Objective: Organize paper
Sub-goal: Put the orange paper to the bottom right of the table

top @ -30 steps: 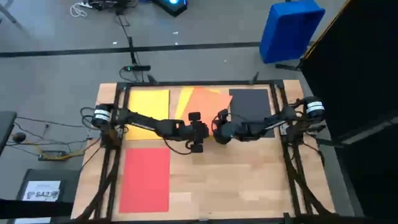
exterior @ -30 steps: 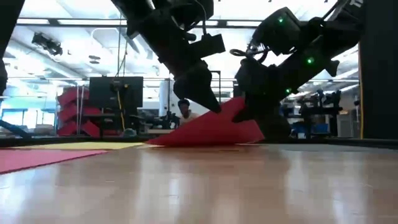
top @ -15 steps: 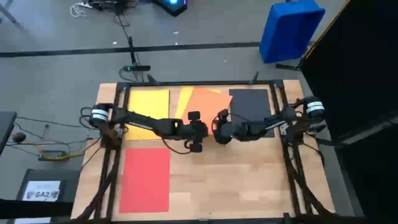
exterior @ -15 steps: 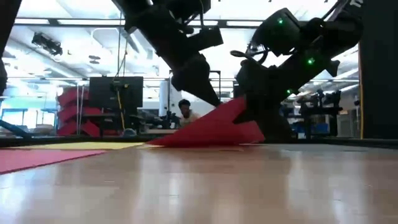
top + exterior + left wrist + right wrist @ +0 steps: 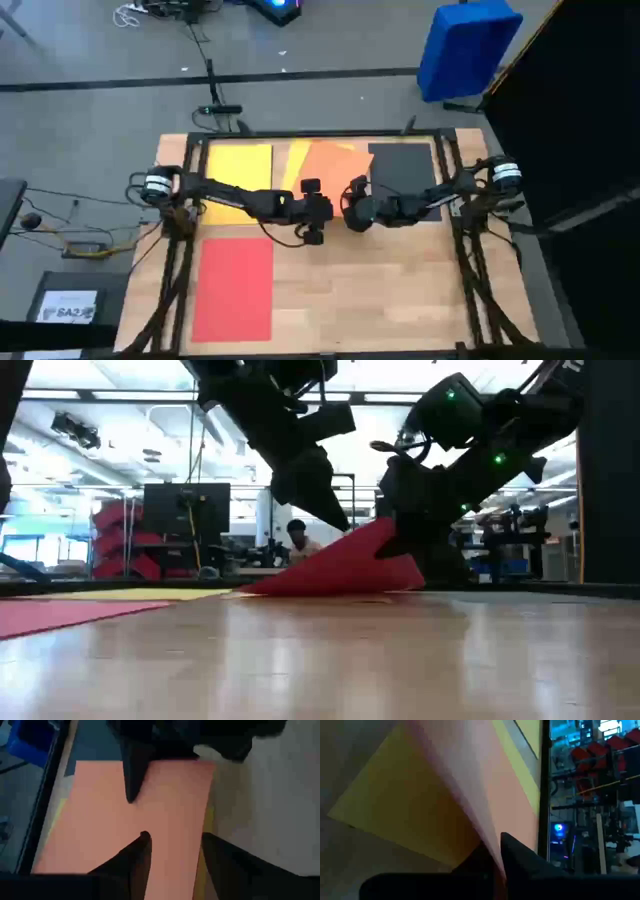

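The thin orange paper sheet (image 5: 328, 163) lies at the wooden bench's (image 5: 380, 290) far middle, one corner lifted, pinched in the right gripper's (image 5: 350, 212) clenched jaws. The left gripper (image 5: 312, 213) hovers just beside, jaws parted and empty.

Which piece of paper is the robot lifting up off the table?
The orange sheet in the back middle. The right gripper pinches its corner, so that edge tilts up. The red, yellow and dark grey sheets lie flat.
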